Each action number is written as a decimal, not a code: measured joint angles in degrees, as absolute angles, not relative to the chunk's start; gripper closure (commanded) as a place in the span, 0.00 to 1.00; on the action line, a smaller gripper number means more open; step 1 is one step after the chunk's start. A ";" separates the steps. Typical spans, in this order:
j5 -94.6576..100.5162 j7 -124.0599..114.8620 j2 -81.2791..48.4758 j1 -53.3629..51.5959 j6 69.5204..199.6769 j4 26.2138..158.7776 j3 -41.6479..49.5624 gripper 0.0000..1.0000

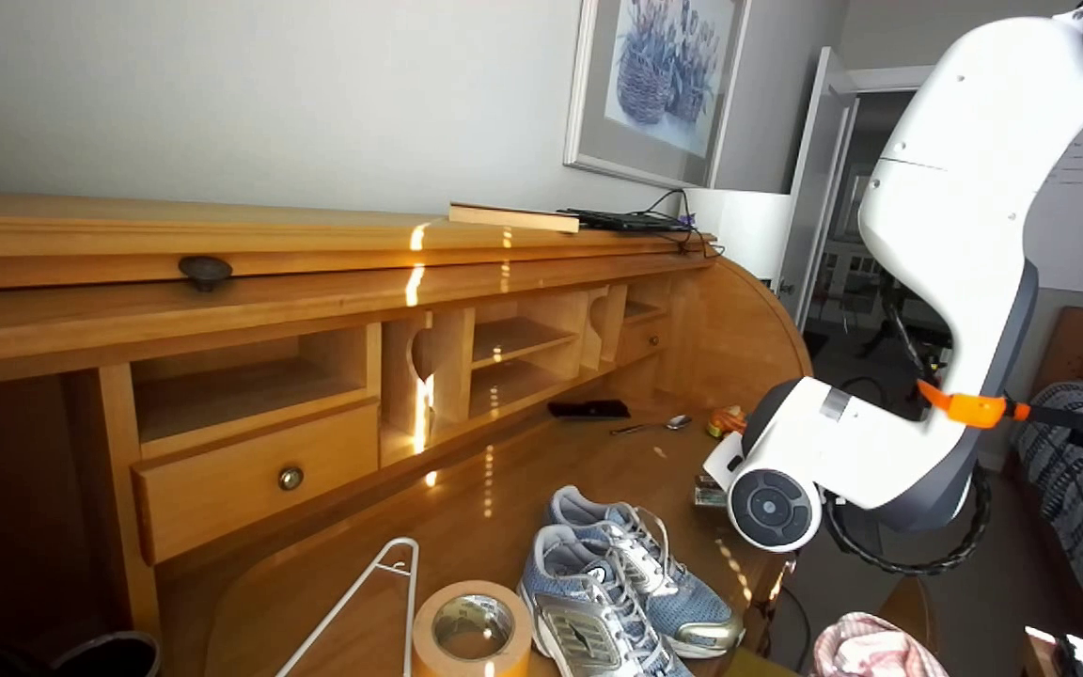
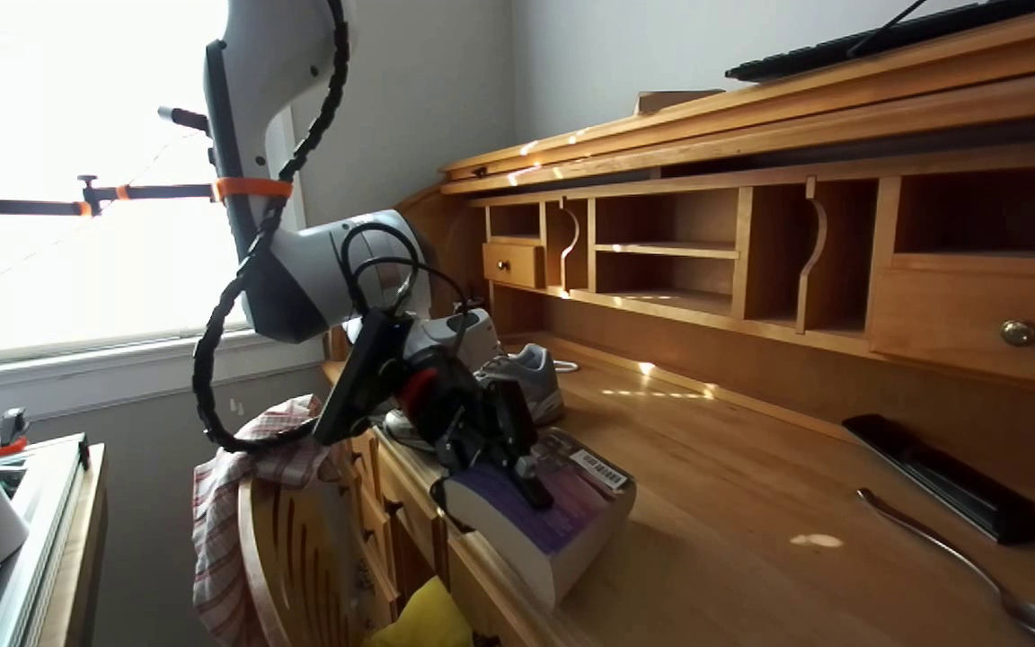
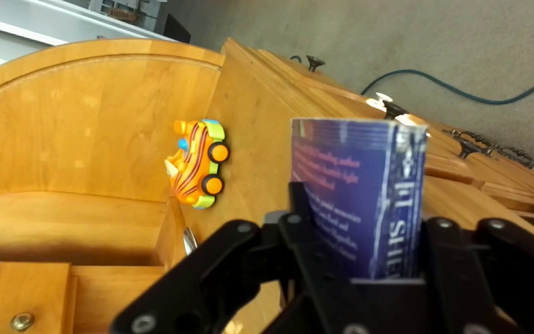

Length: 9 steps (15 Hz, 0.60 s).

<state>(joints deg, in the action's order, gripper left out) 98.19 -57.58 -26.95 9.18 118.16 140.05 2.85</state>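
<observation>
One thick book [image 2: 571,521] has all my attention from this end of the link, and I'm using the shoes [image 2: 531,377] as my landmark. In an exterior view the book is in front of the shoes, near them, right at the front edge of the surface [image 2: 715,575].

So, the end effector [image 3: 363,208]: it's down at the book. In the wrist view the jaws stand partway apart, with blue-purple cover and a worn spine showing between them. They've closed on the book, so I'm calling it a hold. Can't honestly tell whether the surface still carries any of the weight, since the underside is hidden from me.

My read is we're at the carrying step. To me the next move calls for carrying the book on slowly and setting it down, because something that fat could slip or twist if it's only pinched by a corner. I'd also want to keep clear of the shoes while doing it.

Other stuff around: a roll of tape [image 1: 431,625] just beside the shoes, plus a spoon [image 1: 678,422] and an orange toy car [image 3: 197,162], both well apart from the shoes.
</observation>
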 measured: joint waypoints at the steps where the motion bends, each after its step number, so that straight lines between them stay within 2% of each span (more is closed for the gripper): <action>1: 99.10 -57.92 -26.09 8.93 118.14 140.60 2.74 0.91; 9: 102.87 -59.05 -17.25 6.59 117.49 145.21 1.12 0.91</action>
